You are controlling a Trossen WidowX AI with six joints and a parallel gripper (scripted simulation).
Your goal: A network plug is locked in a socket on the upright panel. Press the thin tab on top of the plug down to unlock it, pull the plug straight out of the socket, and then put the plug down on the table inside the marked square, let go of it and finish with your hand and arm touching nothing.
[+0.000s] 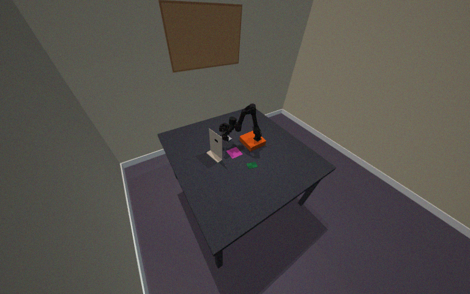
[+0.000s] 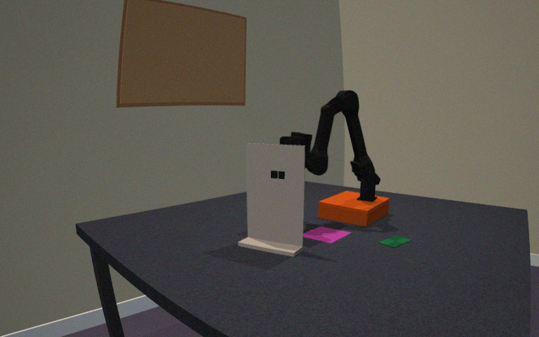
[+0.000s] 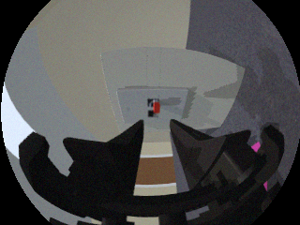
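Claw partly open, gripping nothing, facing upright panel. Plug seated in panel socket, dead ahead between the fingertips' line, apart from them. Magenta square on worktop beside panel.

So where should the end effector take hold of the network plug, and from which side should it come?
Grip the plug by its two side faces and come straight at the panel face, the way the end effector already points. The plug is small and sits in the upright panel, so probably only its sides are free. One finger must still press the top tab; the tab is too small to see here.
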